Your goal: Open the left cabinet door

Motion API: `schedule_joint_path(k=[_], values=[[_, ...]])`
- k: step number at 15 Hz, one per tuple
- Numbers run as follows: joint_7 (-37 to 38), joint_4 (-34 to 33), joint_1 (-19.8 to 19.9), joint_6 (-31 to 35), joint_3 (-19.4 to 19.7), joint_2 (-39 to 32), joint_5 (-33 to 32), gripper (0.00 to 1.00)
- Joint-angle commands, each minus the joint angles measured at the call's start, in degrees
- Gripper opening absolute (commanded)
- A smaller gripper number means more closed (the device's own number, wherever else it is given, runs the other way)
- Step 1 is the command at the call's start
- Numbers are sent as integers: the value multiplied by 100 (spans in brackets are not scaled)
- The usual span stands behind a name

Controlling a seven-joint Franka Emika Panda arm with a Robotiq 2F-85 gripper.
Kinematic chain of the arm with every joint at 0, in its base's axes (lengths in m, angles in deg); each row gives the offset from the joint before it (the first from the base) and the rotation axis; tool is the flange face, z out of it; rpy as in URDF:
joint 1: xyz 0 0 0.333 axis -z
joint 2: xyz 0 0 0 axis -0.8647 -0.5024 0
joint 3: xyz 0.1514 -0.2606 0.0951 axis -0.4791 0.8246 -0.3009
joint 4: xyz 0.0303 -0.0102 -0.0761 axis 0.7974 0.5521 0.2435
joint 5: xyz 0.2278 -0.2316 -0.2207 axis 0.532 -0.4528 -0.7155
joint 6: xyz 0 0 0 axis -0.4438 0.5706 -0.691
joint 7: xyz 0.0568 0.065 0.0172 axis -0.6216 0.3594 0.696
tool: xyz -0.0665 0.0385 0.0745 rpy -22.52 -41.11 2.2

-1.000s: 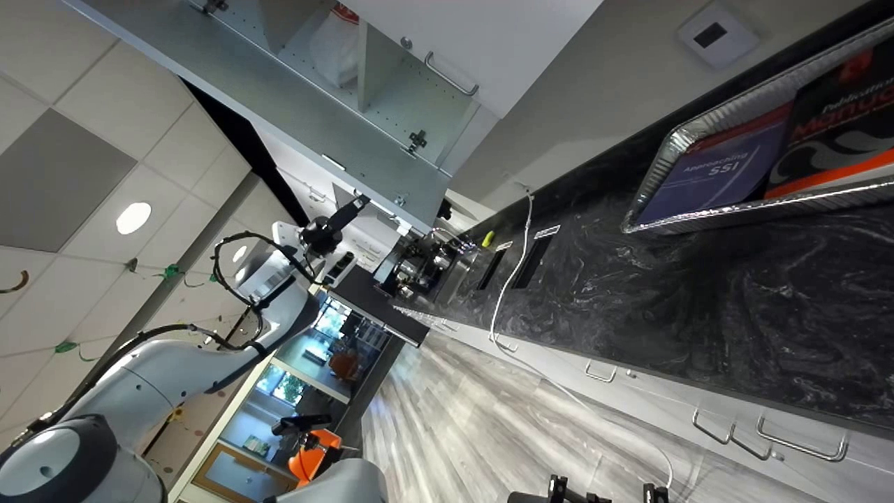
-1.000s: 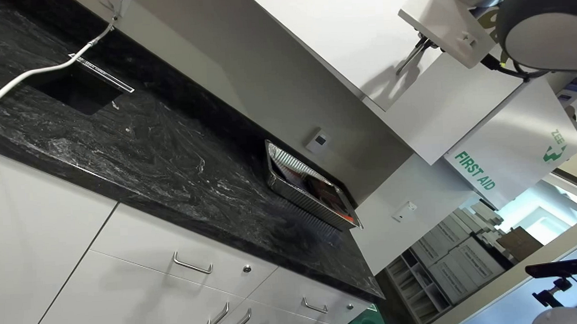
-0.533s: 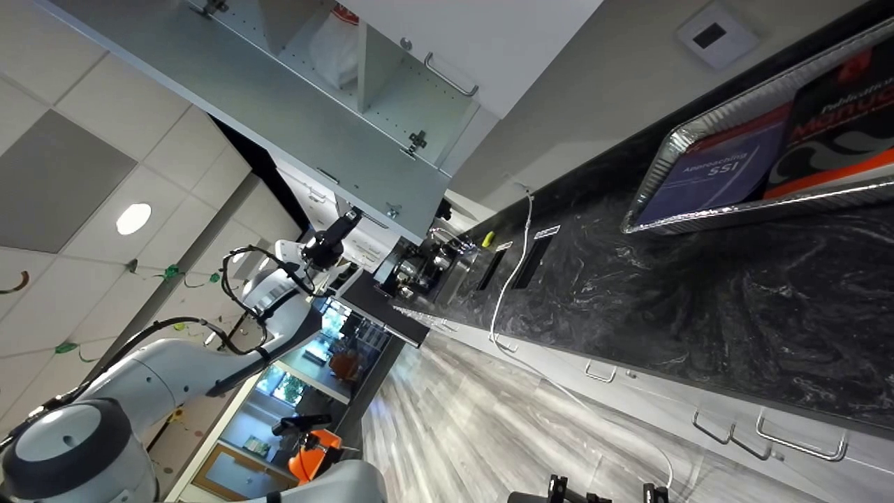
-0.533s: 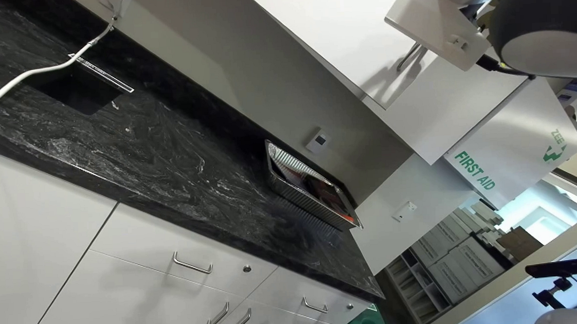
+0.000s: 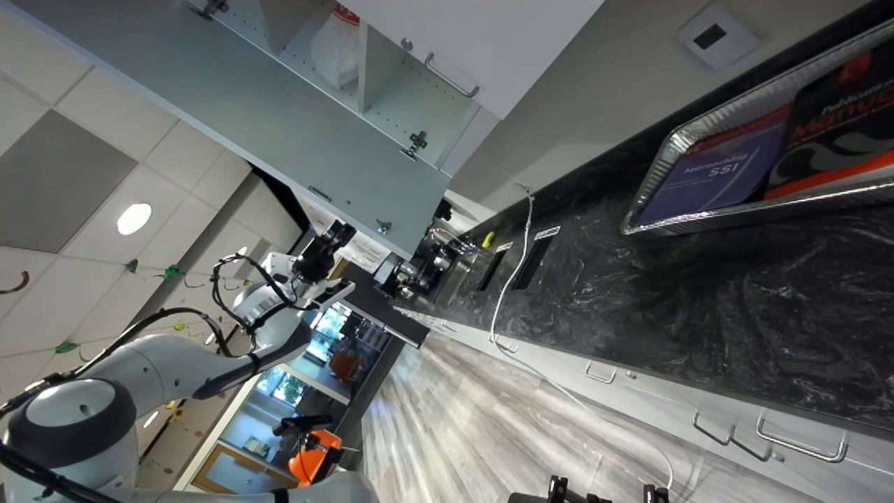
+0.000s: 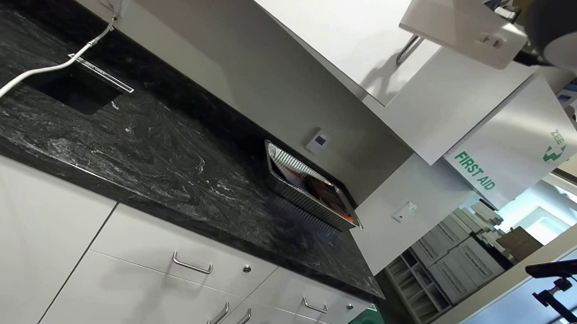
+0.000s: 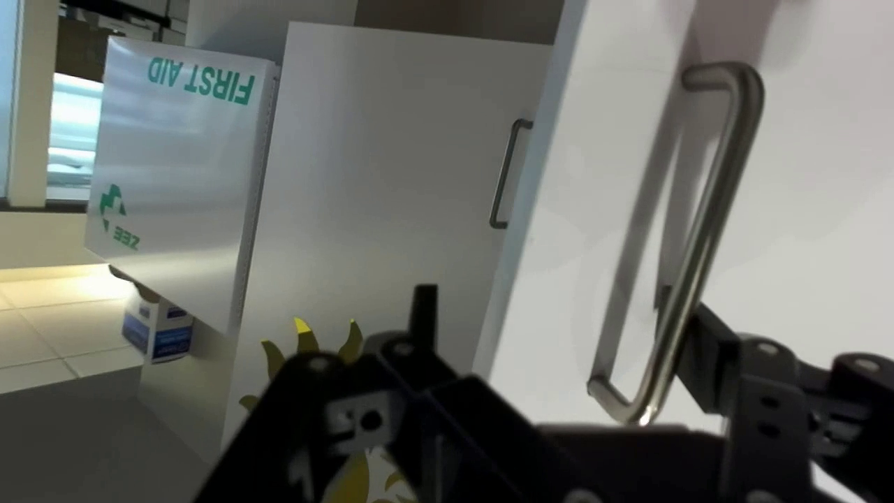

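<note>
A white-and-grey jointed robot arm (image 5: 147,363) reaches up toward the large, flat, plain white left cabinet door (image 5: 279,119), which stands swung out on its hinges, its inner face in shadow. On the door's outer side, near its free edge, is a slim silver bow handle (image 7: 704,234). There the black two-fingered gripper (image 7: 545,300) is poised with its fingers spread well apart. In the wrist view the handle's bar crosses in front of one dark finger (image 7: 705,363), while the second finger (image 7: 423,314) shows past the door's free edge. Whether finger and handle touch, I cannot tell.

Behind the door, the pale cabinet interior (image 5: 419,91) holds a white bag with red markings (image 5: 334,56). Next along from the door is a matching flat white panel (image 5: 489,42) with a silver handle of its own, and beyond it a white box lettered FIRST AID in green (image 6: 516,142).

Below the door runs a long black marbled countertop (image 6: 201,161), white drawer fronts (image 6: 158,243) beneath. A white cable (image 5: 515,272) trails across the counter. Toward the matching panel's side of the door, a ribbed silver foil tray (image 6: 305,205) carries a purple book titled "Approaching SSI" (image 5: 705,168).
</note>
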Motion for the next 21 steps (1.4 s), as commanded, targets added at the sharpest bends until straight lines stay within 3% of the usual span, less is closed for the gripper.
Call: schedule_joint_path(k=[1,6,7,9,12,17,21], values=[[-844,-85,-933,270,1060,628,894,100],[-1516,443,-1963,1542,2683,1350,2151,100],[-1457,530,-2607,1559,3267,1242,2047,100],[-1447,725,-2971,1764,3740,1399,2173,100],[-1316,765,-3356,1654,4074,1463,2004,100],[-1260,606,-3511,658,3921,1769,1484,100],[-1041,863,-3604,924,4176,1997,1152,100]])
